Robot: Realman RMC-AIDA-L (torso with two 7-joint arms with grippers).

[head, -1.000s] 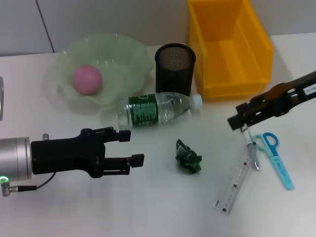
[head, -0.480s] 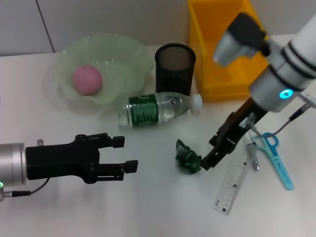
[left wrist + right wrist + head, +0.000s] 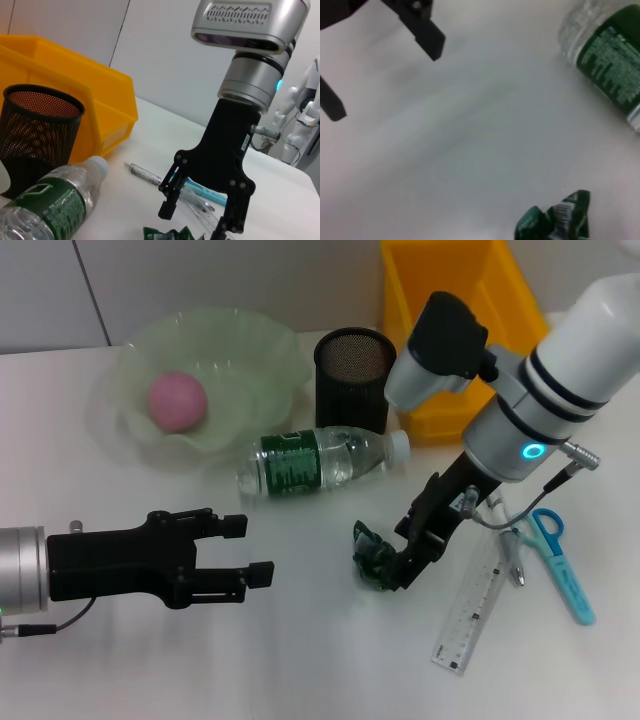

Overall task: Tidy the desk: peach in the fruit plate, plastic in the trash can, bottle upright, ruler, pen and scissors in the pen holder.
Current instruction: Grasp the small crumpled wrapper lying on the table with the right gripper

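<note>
We see the left pincer spread wide, holding nothing, low over bare worktop. Right pincer is released, fingers straddling the crumpled plastic, which it partly hides. Ruler, pen and scissors lie just beside it. Bottle lies flat. Beyond: holder, peach in the plate, yellow bin cut off at top.

Right gripper lowered, spread; left gripper spread.

White desk under even light, pale panelled wall behind it
</note>
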